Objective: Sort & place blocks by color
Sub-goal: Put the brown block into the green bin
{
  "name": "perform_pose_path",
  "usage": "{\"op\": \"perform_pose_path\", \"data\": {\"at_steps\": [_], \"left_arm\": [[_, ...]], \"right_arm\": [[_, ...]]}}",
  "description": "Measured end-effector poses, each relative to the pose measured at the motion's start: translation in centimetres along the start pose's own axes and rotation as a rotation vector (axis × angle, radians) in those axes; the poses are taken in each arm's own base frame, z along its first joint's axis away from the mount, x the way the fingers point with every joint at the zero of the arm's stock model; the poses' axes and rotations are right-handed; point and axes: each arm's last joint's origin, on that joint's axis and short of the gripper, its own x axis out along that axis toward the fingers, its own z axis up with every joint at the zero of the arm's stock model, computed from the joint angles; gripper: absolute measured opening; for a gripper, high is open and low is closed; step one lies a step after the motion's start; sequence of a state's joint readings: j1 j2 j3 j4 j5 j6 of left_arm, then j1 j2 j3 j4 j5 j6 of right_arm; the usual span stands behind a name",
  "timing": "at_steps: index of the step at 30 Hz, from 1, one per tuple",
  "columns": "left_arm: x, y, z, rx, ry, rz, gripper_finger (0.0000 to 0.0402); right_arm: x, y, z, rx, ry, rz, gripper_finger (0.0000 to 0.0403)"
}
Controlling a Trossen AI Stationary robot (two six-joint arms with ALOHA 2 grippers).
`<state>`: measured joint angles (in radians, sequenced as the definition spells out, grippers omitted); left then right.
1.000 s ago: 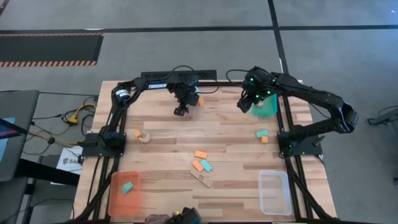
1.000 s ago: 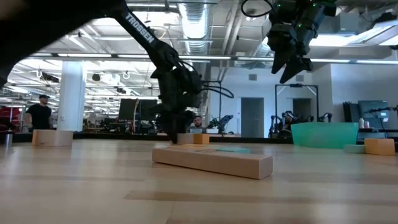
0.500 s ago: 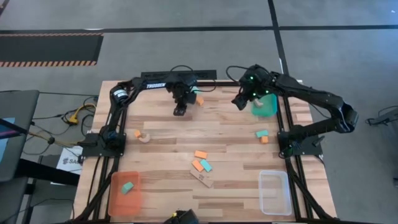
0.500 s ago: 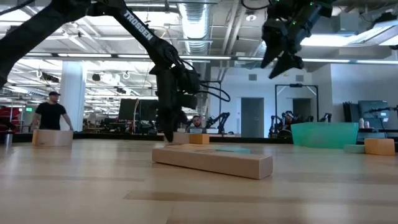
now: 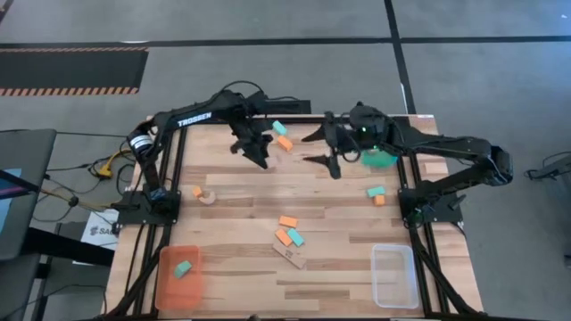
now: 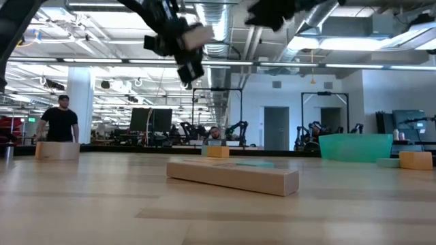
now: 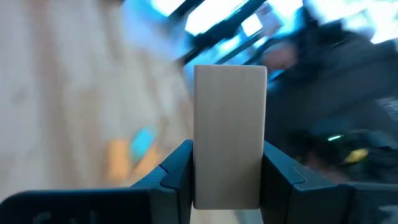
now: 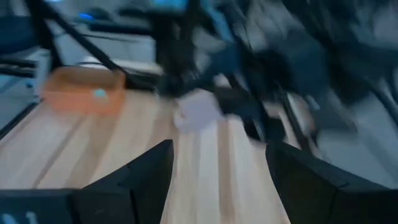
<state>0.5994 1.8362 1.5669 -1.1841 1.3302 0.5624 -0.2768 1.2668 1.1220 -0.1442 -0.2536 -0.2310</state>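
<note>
My left gripper hangs over the far middle of the table, shut on a plain tan block, which also shows raised high in the low view. My right gripper is open just to its right, its fingers pointing toward the left gripper, empty. A teal block and an orange block lie flat near the far edge. More orange and teal blocks and a long tan block lie mid-table. A teal and orange pair sits at the right. My left gripper pinches the tan block between its two fingers, one on each long side near the block's lower end. The block stands out beyond the fingertips along them. It is lifted clear of the table.
A teal tray stands at the far right, a clear tray near right, and an orange tray near left with a teal block in it. An orange block and a tan arch lie at the left. A person stands in the room behind.
My left gripper has risen from the table top with the tan block, lifting it clear and high. My right gripper has swung from above the teal tray toward the table's left, ending close beside the left gripper.
</note>
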Motion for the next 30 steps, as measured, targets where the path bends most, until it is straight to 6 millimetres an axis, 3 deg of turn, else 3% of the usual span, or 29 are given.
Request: {"op": "perform_pose_path", "data": {"at_steps": [5, 12, 18, 30], "left_arm": [[1.1, -0.7, 0.5, -0.015, -0.014, -0.07, 0.01], [3.1, -0.8, 1.0, 0.016, 0.012, -0.107, 0.01], [3.3, -0.8, 1.1, 0.018, 0.011, -0.115, 0.01], [3.6, -1.0, 1.1, 0.02, -0.001, -0.164, 0.01]], "right_arm": [[1.9, 1.2, 1.0, -0.131, -0.127, 0.048, 0.0281], [5.4, 1.1, 0.9, -0.052, -0.108, 0.158, 0.0281], [7.3, 1.7, 1.1, -0.015, -0.119, 0.308, 0.0281], [7.9, 1.9, 0.6, -0.048, -0.094, 0.28, 0.0281]]}}
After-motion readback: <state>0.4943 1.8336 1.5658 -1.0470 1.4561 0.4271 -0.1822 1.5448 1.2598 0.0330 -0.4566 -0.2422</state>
